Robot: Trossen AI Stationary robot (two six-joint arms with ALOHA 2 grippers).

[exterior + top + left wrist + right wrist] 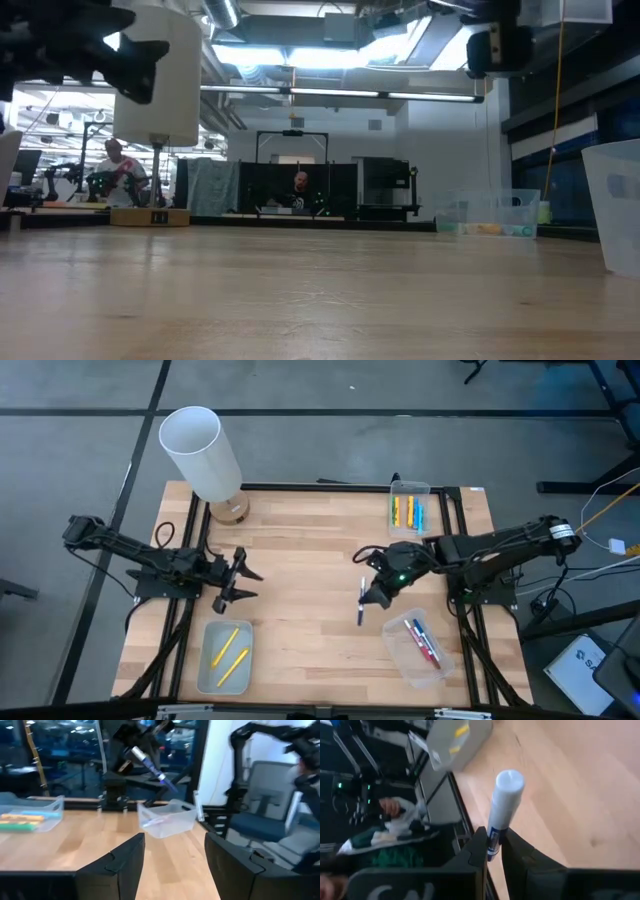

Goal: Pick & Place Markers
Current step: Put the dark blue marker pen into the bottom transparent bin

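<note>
Markers, thin pen-like sticks in several colours, are what we are sorting into clear plastic trays on a pale wooden table. Going left to right, our left gripper hovers with fingers spread and empty, just behind the near-left tray, which holds two yellow markers. At centre, our right gripper is clenched on a white-bodied, blue-tipped marker, held above the bare wood. To its right sit the far tray, with about four orange, yellow and blue markers, and the near-right tray, with what look like three red and blue ones. We judge this the carry step; next calls for moving over the matching tray and releasing.
</note>
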